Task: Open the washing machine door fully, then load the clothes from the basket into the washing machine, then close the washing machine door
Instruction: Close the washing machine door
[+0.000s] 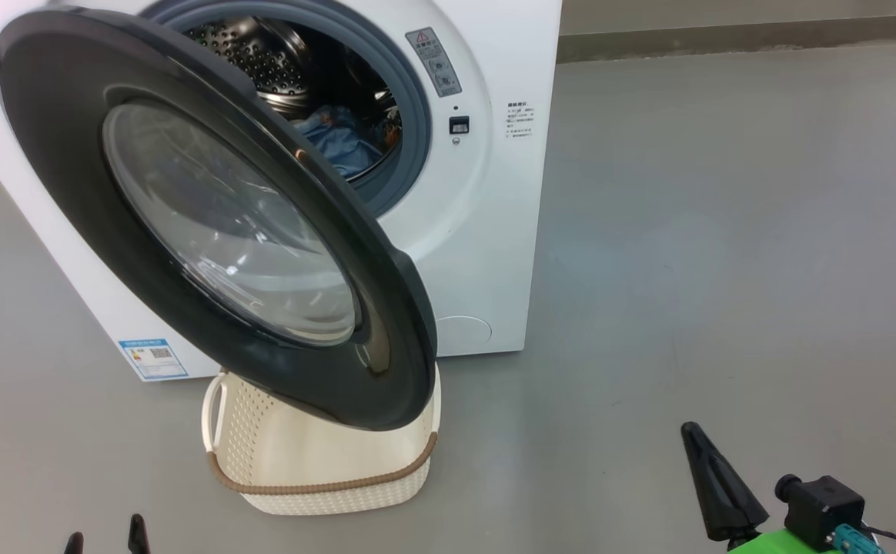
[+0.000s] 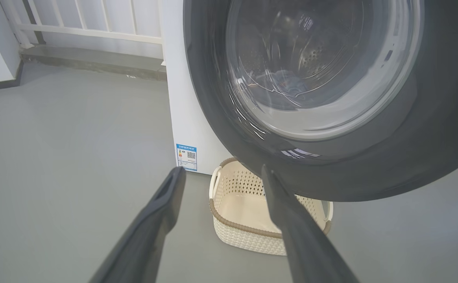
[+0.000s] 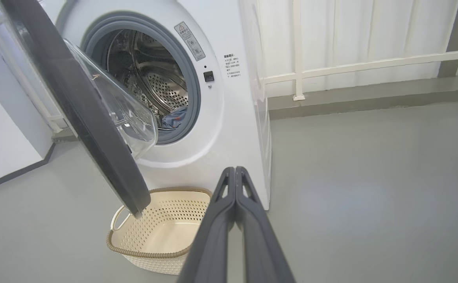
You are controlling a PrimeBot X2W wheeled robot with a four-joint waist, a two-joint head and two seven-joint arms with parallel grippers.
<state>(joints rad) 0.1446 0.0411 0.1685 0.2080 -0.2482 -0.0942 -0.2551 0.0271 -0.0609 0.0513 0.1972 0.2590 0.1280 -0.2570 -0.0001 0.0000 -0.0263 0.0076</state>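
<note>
right gripper (image 3: pixel 235 169) points its two dark fingers, pressed tip to tip, at the washing machine (image 3: pixel 233 129), beside the basket (image 3: pixel 150 220) on the floor. left gripper (image 2: pixel 221 169) is spread wide, aimed at the lower rim of the washing machine door (image 2: pixel 370 173), which stands half swung out, outer face toward the robot, over the basket. the clothes (image 1: pixel 340 142) lie in the drum.

Floor (image 1: pixel 725 231): smooth, seamless grey, matte. Diffuse light leaves a soft pale sheen (image 3: pixel 343 188) on it, no hard shadows. Back wall (image 3: pixel 370 31): white vertical panels, with a white horizontal rail (image 3: pixel 370 63) running across on a white post (image 3: pixel 298 51). A raised grey kerb (image 3: pixel 370 96) runs along the wall's foot. At the right wrist view's left, a plain white wall (image 3: pixel 0 149) with dark skirting (image 3: pixel 12 177).
</note>
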